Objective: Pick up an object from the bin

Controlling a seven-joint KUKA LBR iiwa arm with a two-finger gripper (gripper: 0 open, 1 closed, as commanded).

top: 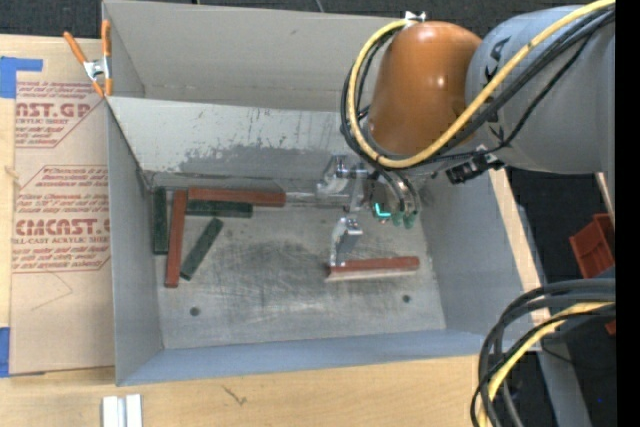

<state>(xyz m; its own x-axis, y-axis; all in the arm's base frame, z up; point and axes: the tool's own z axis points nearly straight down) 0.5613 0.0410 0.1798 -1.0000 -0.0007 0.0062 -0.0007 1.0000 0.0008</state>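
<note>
A KUKA arm (560, 85), its wrist capped by an orange cover (420, 85), reaches in from the right over a grey metal bin (230, 65) and hangs its end effector (351, 229) low over the floor, right of centre. Directly below and toward the near wall lies a single red-brown bar (380, 265), flat on the floor. Its long axis runs left to right, roughly parallel to the near wall. The end effector stands over the bar's left end, so most of the bar stretches to the right, beneath the wrist. From this angle it is not possible to tell whether the end effector is open or closed, or whether it touches the bar. The bar appears to be the likeliest pick. Any grasp would seem to turn on closing across its narrow width rather than along its length, and perhaps on shifting right toward its middle. Nothing crowds it, as bare floor lies on every side. Well apart, at the left of the bin, a loose heap of red and dark green bars (190, 230) rests, one long red bar (237, 198) lying along the foot of the far wall and pointing toward the end effector.
</note>
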